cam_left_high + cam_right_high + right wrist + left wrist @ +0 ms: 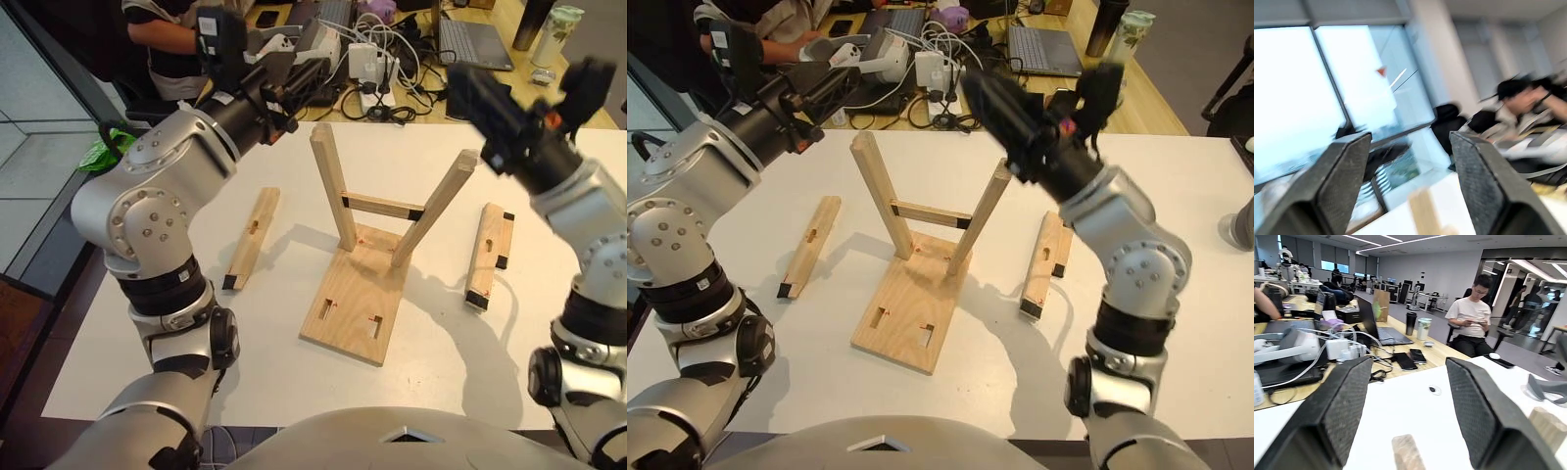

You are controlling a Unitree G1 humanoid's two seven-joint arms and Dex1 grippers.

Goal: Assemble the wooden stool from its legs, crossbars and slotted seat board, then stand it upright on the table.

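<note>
Two square-cut pale wood legs [331, 186] upright in slotted seat board [355, 294].

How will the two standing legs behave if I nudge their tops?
Likely stiff as a pair: a crossbar ties the legs. Probably tippy: they stand tall at the far end of the seat board. The board may slide on the table.

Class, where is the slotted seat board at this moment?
In the head views, the seat board lies flat in the middle of the table, between the left loose piece and the right loose piece, with two upright legs standing on its far end.
</note>
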